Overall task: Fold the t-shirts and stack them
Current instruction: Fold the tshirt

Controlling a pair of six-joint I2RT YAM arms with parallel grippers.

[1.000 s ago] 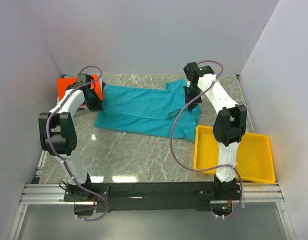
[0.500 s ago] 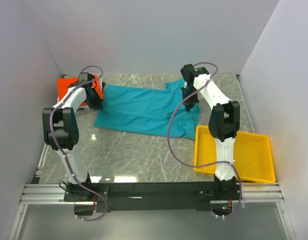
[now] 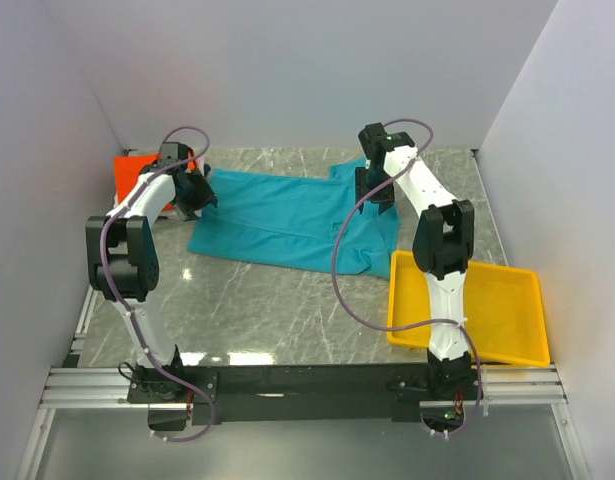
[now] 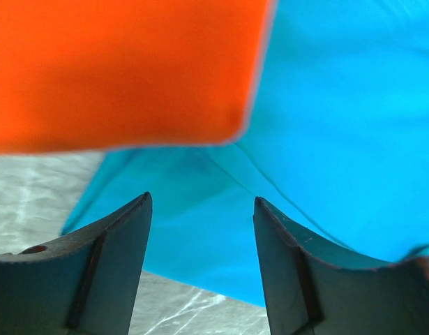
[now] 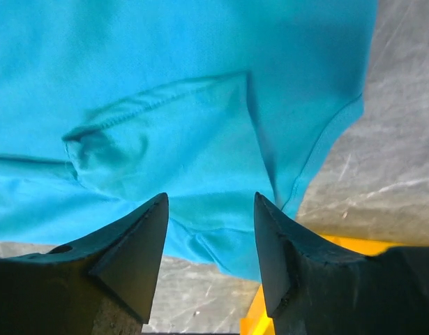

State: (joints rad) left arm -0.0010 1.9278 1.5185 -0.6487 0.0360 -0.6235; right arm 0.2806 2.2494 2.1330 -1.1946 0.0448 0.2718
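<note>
A teal t-shirt [image 3: 287, 218] lies spread flat across the back of the marble table, one sleeve [image 5: 165, 132] folded over near its right end. An orange t-shirt [image 3: 137, 172], folded, sits at the back left, and its edge [image 4: 116, 70] overlaps the teal cloth [image 4: 340, 105]. My left gripper [image 3: 197, 190] hovers over the teal shirt's left end, open [image 4: 200, 209], nothing between its fingers. My right gripper [image 3: 373, 190] hangs above the shirt's right end, also open [image 5: 211, 202] and empty.
A yellow tray [image 3: 507, 320] stands at the front right, its corner [image 5: 254, 322] just past the teal shirt's hem. White walls close in the table at the left, back and right. Bare marble [image 3: 277, 310] lies in front of the shirt.
Both grippers were shut on the teal shirt's ends and have opened, letting the cloth go. The shirt's right edge now lies flatter. Both wrists shifted slightly backward.
</note>
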